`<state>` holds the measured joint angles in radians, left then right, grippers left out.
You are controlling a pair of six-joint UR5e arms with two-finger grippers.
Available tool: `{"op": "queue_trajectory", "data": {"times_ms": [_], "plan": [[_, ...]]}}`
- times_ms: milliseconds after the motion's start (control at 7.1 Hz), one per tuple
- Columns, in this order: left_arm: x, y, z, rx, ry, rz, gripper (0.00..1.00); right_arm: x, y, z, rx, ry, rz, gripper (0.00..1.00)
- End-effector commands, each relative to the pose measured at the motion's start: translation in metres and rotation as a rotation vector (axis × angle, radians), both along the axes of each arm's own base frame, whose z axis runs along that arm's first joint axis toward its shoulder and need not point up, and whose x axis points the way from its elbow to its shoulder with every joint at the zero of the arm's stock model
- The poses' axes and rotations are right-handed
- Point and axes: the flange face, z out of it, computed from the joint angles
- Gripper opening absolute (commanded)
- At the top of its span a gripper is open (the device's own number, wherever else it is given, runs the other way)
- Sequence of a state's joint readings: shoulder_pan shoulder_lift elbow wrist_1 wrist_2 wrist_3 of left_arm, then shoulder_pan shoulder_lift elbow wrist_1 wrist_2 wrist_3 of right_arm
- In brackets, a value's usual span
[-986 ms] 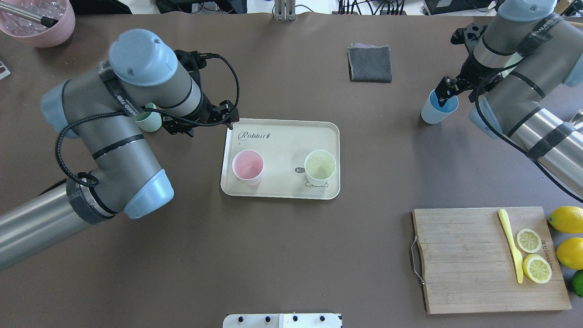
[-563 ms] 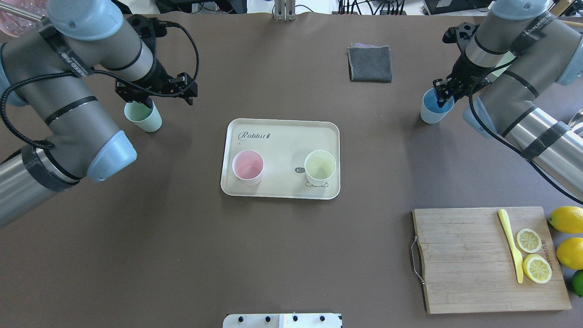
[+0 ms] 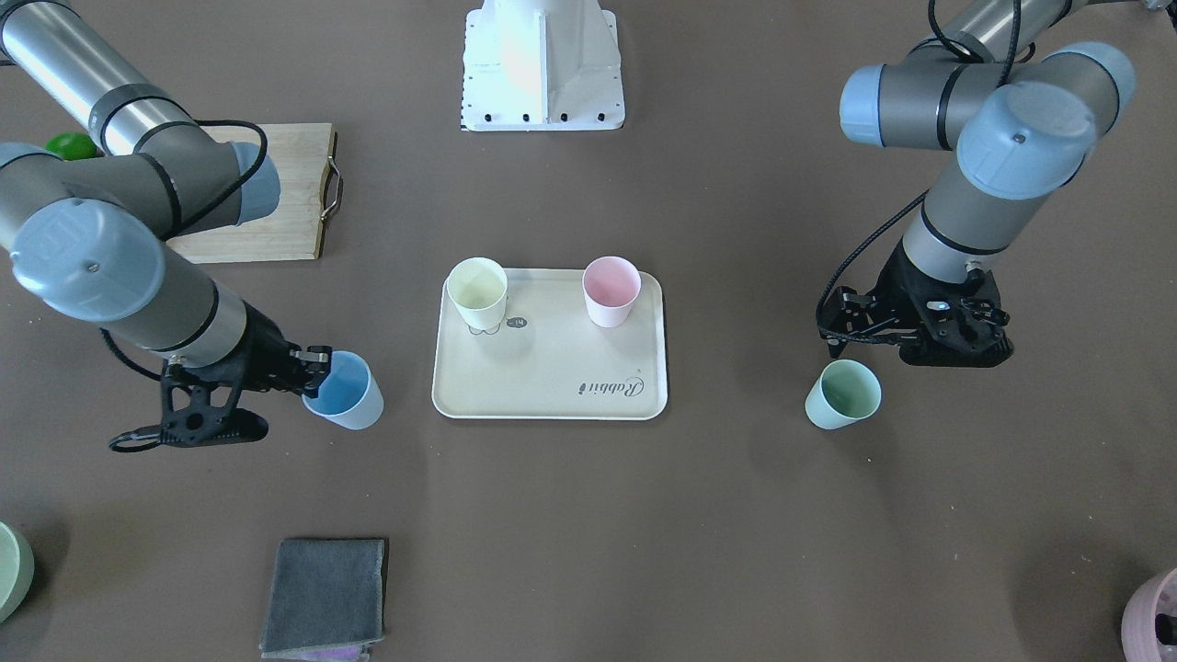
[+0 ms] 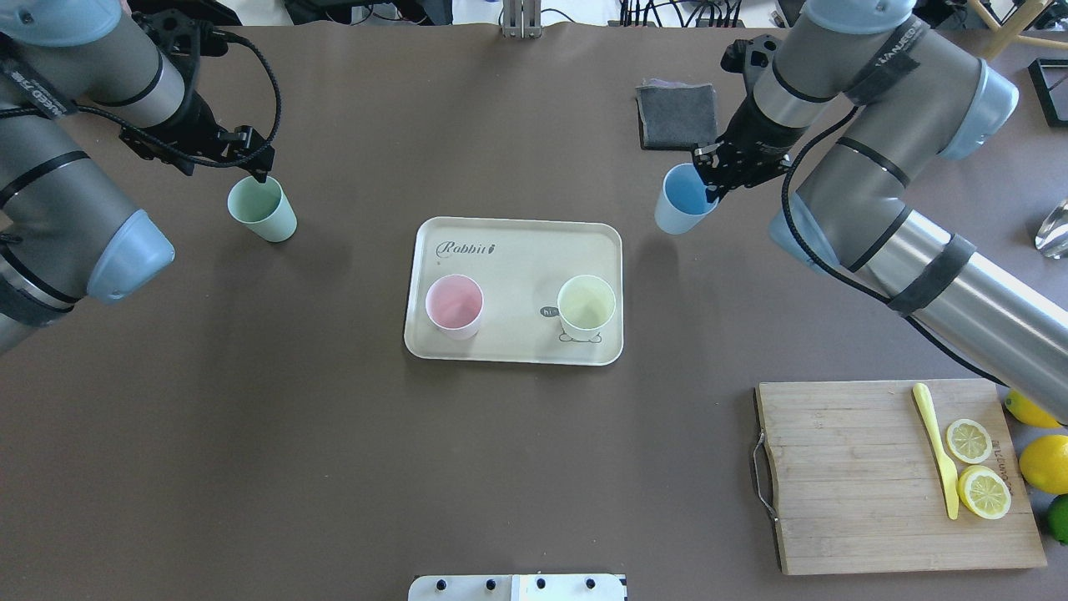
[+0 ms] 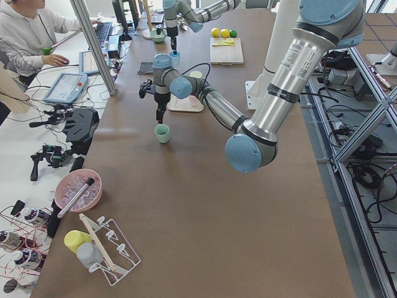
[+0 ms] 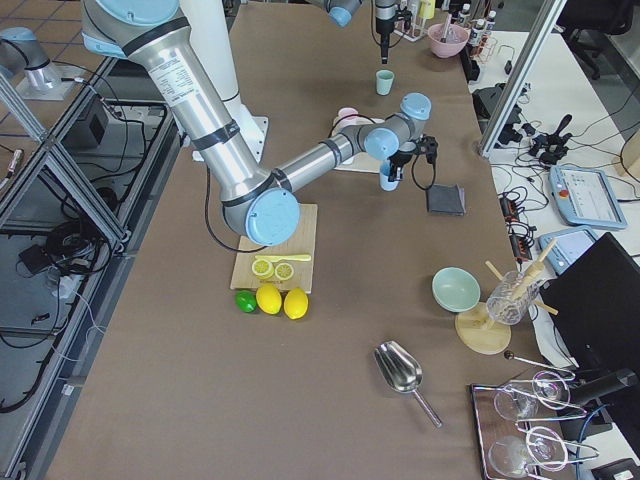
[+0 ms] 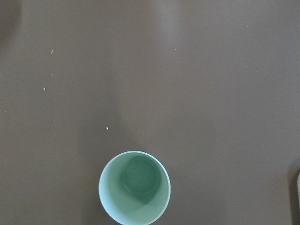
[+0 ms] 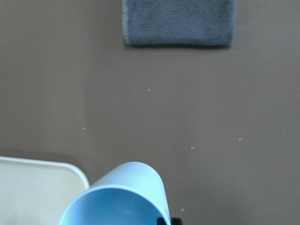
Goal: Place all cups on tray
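Observation:
The cream tray (image 4: 517,250) (image 3: 552,368) holds the pale pink cup (image 4: 454,305) (image 3: 611,290) and the pale yellow cup (image 4: 586,306) (image 3: 477,292), both upright. The mint green cup (image 4: 262,209) (image 3: 842,393) (image 7: 134,187) stands upright on the table left of the tray. My left gripper (image 4: 254,165) (image 3: 837,342) hovers just beyond its far rim, appears open and holds nothing. My right gripper (image 4: 707,190) (image 3: 313,372) is shut on the rim of the light blue cup (image 4: 682,200) (image 3: 345,391) (image 8: 122,197). It holds the cup tilted just off the tray's right far corner.
A folded grey cloth (image 4: 677,117) lies beyond the blue cup. A wooden cutting board (image 4: 884,476) with lemon slices and a yellow knife lies front right, with whole lemons beside it. A mauve pot (image 3: 1154,625) and a pale green bowl (image 3: 11,570) stand at the far corners.
My left arm swung left, away from the tray, to the mint cup. My right gripper carried the blue cup left toward the tray.

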<state>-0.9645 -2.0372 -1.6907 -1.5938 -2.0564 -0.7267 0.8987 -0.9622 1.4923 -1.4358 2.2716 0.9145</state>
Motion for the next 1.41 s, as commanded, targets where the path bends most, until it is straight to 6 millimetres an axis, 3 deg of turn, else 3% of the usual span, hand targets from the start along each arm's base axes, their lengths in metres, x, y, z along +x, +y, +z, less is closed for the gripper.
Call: {"op": "queue_trajectory", "data": {"times_ms": [0,141,563,845,986,1268], "plan": [[0.001,-0.022,0.051,0.027,-0.006,0.013,0.97,-0.056,0.031,-0.067,-0.058,-0.044,0.037,0.00],[0.008,-0.033,0.078,0.055,0.013,0.010,0.97,-0.070,0.041,-0.075,-0.065,-0.041,0.042,0.00],[0.015,-0.028,0.086,0.049,0.021,0.011,0.92,-0.103,0.066,-0.088,-0.086,-0.041,0.035,0.00],[0.034,-0.014,0.080,0.012,0.042,-0.004,0.87,-0.110,0.072,-0.084,-0.092,-0.032,0.026,0.00],[0.036,-0.009,0.091,0.002,0.031,0.005,0.78,-0.113,0.073,-0.080,-0.096,-0.008,0.033,0.00],[0.037,-0.008,0.099,0.014,0.033,0.013,0.74,-0.117,0.069,-0.078,-0.091,0.024,0.054,0.00]]}}
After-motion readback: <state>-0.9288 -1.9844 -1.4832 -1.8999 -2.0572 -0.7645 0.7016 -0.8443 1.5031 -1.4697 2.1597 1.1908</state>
